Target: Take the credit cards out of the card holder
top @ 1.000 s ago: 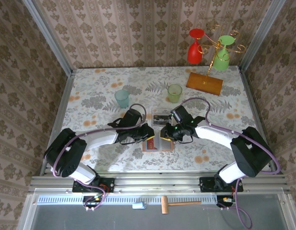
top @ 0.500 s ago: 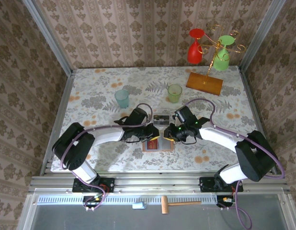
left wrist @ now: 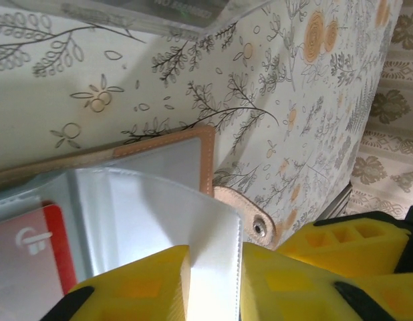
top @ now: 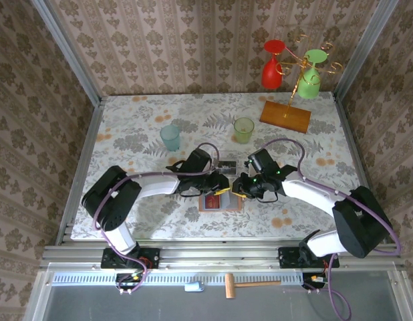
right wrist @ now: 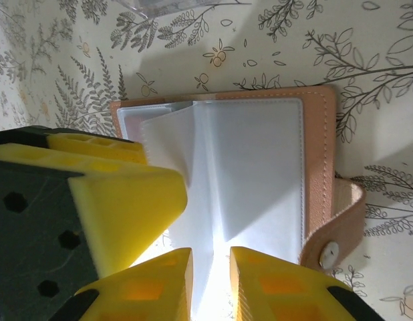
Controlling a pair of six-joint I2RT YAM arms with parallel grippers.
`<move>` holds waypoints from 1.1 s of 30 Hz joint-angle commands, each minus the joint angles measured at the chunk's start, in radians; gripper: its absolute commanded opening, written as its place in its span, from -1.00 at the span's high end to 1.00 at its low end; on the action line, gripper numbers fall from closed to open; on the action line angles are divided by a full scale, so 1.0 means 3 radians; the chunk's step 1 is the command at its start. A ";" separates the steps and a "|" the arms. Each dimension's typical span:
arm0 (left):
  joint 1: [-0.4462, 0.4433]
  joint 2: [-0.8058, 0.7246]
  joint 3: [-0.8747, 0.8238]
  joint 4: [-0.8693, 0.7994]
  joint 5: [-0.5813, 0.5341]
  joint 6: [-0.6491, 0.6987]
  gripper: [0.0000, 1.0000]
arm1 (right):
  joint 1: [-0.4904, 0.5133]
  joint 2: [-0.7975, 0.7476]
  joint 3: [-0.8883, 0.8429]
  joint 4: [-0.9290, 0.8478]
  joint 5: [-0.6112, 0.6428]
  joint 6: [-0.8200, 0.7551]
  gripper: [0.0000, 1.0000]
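Nearest the arms, the card holder [right wrist: 319, 160] lay open on the table [top: 126, 120], close to its front edge, with both claws crowded over it. The right claw [right wrist: 211, 277] was part open at the card holder, straddling one of its clear pocket leaves, which stood up between the yellow jaws. The left claw [left wrist: 214, 284] had its jaws narrowly either side of another leaf. I could not tell whether it pinched the leaf or only straddled it. A red card [left wrist: 34, 244] sat inside a pocket on the left half, not yet out.

To my eye the worry was the thin plastic. If the two claws pulled apart or upward, a leaf could crease or tear at the spine. The whole light holder could also lift off the table, since nothing pinned it down. If the left claw's hold was loose, its leaf could flop back over the card. The claws were nearly touching, so a small sideways move could knock one against the other.

Just beyond lay a clear tray [top: 224, 162], near enough for a forward push to nudge it. The blue cup [top: 170, 138], the green cup [top: 244, 129] and the stand [top: 285, 116] at the far right were well apart and looked safe.
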 commanded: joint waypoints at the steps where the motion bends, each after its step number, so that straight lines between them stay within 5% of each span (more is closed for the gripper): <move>1: -0.0033 0.0067 0.0103 0.0060 0.0081 -0.0016 0.46 | -0.0052 -0.0146 -0.0056 -0.0112 0.0052 -0.0053 0.57; 33: -0.0081 0.0356 0.0233 0.0199 0.0149 -0.0104 0.34 | -0.0247 -0.0314 -0.0211 -0.0118 -0.0045 -0.0102 0.55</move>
